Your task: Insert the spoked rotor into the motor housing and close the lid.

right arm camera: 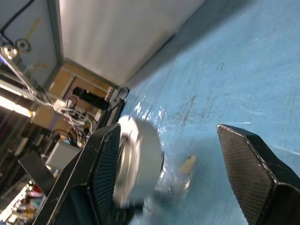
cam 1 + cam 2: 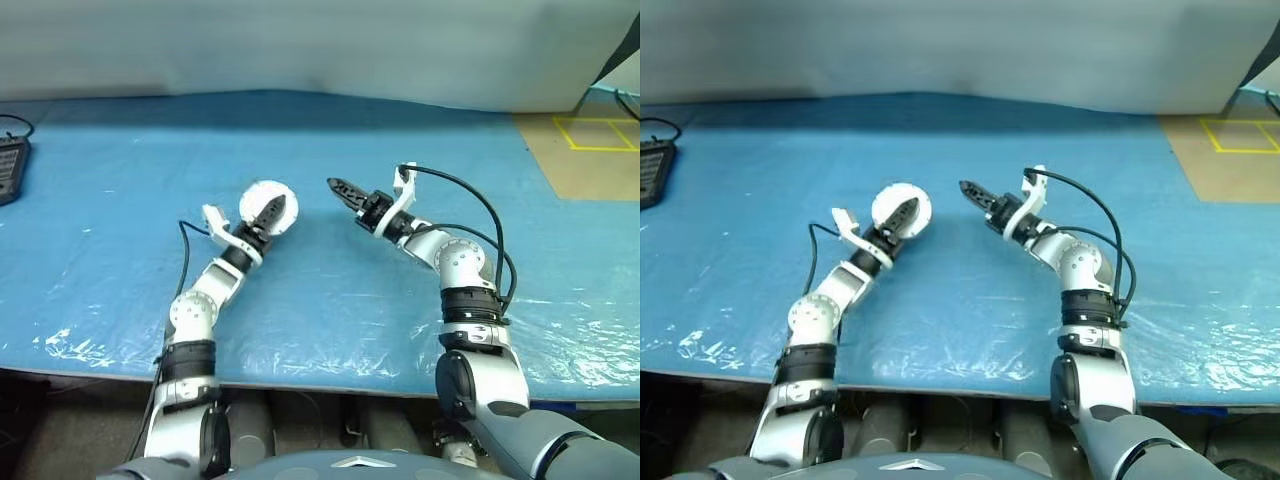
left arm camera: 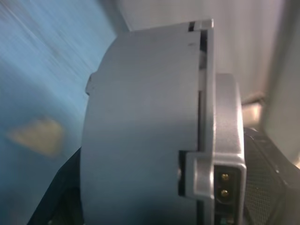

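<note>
item: motor housing (image 2: 266,208), lid seated on it, gripped edgewise in left end effector (image 2: 270,212) and held above the blue counter (image 2: 120,220), likely to carry it assembled. right end effector (image 1: 164,154): jaws wide apart, empty, just beside it, apparently let go.

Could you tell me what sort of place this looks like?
Probably a lab or workshop test bench: a table under a blue plastic sheet, yellow tape marks on a tan patch of its top, and shelves with cables and equipment behind.
</note>
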### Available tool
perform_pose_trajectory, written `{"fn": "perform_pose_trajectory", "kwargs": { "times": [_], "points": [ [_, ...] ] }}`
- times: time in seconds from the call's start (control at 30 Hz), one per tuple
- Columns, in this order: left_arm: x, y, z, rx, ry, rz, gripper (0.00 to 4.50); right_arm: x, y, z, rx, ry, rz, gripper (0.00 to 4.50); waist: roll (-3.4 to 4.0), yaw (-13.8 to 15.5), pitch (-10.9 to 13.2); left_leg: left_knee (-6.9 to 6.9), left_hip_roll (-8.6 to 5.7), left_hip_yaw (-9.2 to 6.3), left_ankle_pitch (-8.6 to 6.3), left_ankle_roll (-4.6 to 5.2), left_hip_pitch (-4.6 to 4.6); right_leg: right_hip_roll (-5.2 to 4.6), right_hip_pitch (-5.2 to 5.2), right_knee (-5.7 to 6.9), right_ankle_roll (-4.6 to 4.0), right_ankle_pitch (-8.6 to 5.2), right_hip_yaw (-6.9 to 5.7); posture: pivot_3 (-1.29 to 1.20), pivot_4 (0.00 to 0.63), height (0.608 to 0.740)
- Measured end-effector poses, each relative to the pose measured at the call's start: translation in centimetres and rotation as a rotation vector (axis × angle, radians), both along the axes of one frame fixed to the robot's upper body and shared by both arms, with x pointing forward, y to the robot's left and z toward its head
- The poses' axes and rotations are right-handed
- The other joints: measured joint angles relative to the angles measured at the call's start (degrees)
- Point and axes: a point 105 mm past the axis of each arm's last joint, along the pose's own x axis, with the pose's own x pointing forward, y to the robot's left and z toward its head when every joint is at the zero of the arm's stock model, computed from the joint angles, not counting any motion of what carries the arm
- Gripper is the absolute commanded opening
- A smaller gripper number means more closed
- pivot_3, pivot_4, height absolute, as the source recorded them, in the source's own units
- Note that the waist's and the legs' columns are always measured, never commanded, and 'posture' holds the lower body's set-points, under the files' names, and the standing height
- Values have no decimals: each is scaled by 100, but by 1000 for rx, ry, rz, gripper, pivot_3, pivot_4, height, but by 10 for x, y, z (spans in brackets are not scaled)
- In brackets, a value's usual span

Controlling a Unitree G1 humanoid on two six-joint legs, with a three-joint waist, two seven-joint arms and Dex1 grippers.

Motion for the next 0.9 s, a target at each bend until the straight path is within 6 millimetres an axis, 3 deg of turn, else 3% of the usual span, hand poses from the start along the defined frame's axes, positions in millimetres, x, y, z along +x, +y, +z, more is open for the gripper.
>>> {"fn": "perform_pose_trajectory", "kwargs": {
  "times": [0.17, 0.37, 0.4, 0.53, 0.7, 0.9],
  "points": [
    [37, 56, 13, 47, 51, 249, 3219, -11, -5, -13, -36, 4, 25, 3403, -3, 13, 2, 0, -15, -24, 2, 3, -13, 1, -4, -5, 20, 11, -1, 0, 150, 740],
    [58, 83, 12, 55, 174, 376, 3219, -12, -5, -8, -53, -28, 15, 3403, -10, 63, 5, 7, -34, -52, 11, 17, -28, -9, -4, -5, 27, 16, -7, 0, 150, 740],
    [58, 87, 9, 55, 193, 396, 3219, -12, -6, -8, -54, -30, 13, 3403, -11, 61, 5, 7, -34, -54, 11, 17, -28, -9, -4, -5, 27, 16, -7, 0, 150, 740],
    [57, 101, -1, 74, 266, 468, 4491, -11, -9, -8, -63, -33, -1, 3441, -13, 67, 6, 9, -34, -67, 2, 1, -30, -9, 0, -3, 26, 15, -16, 0, 150, 740],
    [55, 115, -1, 136, 293, 542, 4491, -11, -9, -8, -70, -36, -9, 3441, -13, 65, 6, 22, -34, -94, 2, -1, -27, -10, 8, 0, 25, 15, -17, 0, 150, 740],
    [41, 157, 3, 260, 297, 710, 4491, -10, -11, -8, -81, -33, -18, 3441, -13, 65, 6, 28, -34, -102, 2, -1, -34, -11, 8, 2, 26, 15, -25, 0, 150, 740]
  ]
}}
